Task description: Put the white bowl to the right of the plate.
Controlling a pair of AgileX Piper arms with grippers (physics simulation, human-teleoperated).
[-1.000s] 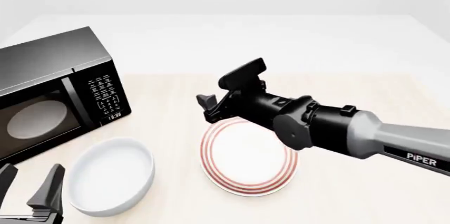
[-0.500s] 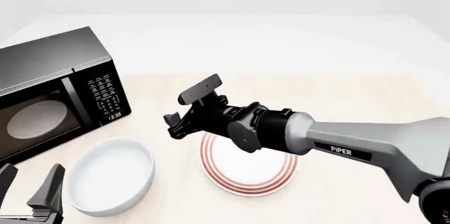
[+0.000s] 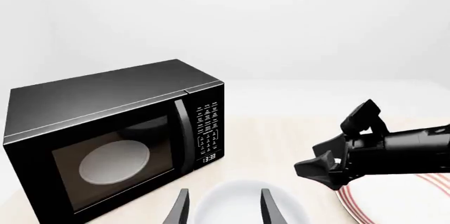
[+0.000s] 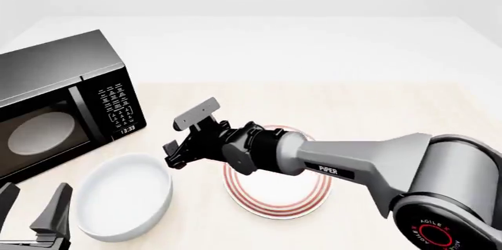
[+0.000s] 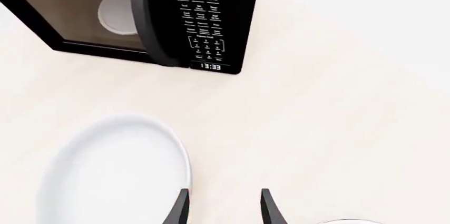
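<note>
The white bowl (image 4: 126, 196) sits at the front left of the table, in front of the microwave. The red-ringed plate (image 4: 274, 194) lies to its right, partly under my right arm. My right gripper (image 4: 183, 136) is open and empty, hovering just past the bowl's right rim, between bowl and plate. In the right wrist view the bowl (image 5: 113, 176) lies beside the open gripper (image 5: 223, 211). My left gripper (image 4: 30, 212) is open and empty at the front left, beside the bowl. The left wrist view shows the bowl (image 3: 235, 200) beyond that gripper (image 3: 223, 211), and the plate (image 3: 401, 200).
A black microwave (image 4: 55, 103) with its door shut stands at the left, behind the bowl; it also shows in the left wrist view (image 3: 119, 134) and the right wrist view (image 5: 140, 13). My right arm (image 4: 353, 165) crosses above the plate.
My right gripper has swung left and down, from above the plate's far edge to beside the bowl's right rim. The left gripper, bowl and plate have not moved.
</note>
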